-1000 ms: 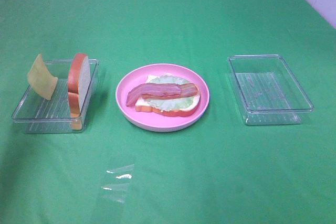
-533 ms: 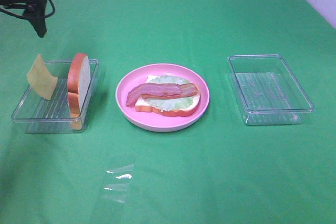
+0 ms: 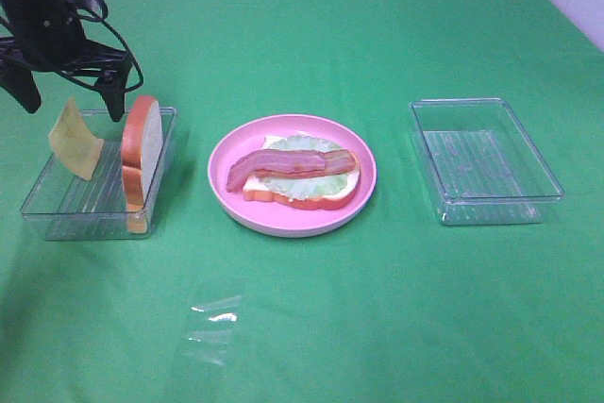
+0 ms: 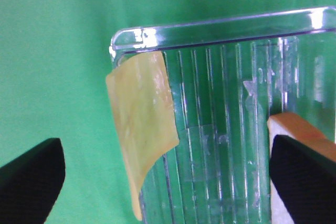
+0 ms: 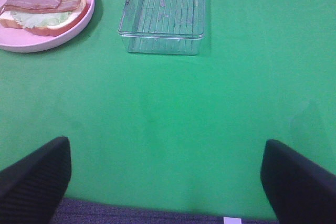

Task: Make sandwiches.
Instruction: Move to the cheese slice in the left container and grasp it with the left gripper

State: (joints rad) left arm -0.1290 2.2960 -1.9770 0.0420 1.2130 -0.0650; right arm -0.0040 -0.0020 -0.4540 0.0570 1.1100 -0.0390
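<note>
While my left gripper point(image 3: 72, 109) hangs above the clear tray point(image 3: 57, 209) on my left side, its jaws stand wide and hold nothing. Directly below them is the yellow cheese square point(image 3: 75, 142). It stands on edge, tilted, leaning against the tray's outer wall near a corner, closer to my outer finger than my inner one. An upright bread slice point(image 3: 143, 143) stands just beside the inner finger.

The unfinished sandwich point(image 3: 297, 178) lies on the pink plate point(image 3: 283, 222) in the middle of the green cloth point(image 3: 377, 327), with bacon strips point(image 3: 288, 165) on lettuce point(image 3: 304, 189) on bottom bread point(image 3: 274, 197). It is well apart from both grippers.

My right gripper point(image 5: 165, 177), also spread wide and holding nothing, hovers over cloth near a second clear tray point(image 5: 160, 43).

I judge the cheese belongs to the left arm. It lies straight down, and its long edge runs across the line between my fingers.
</note>
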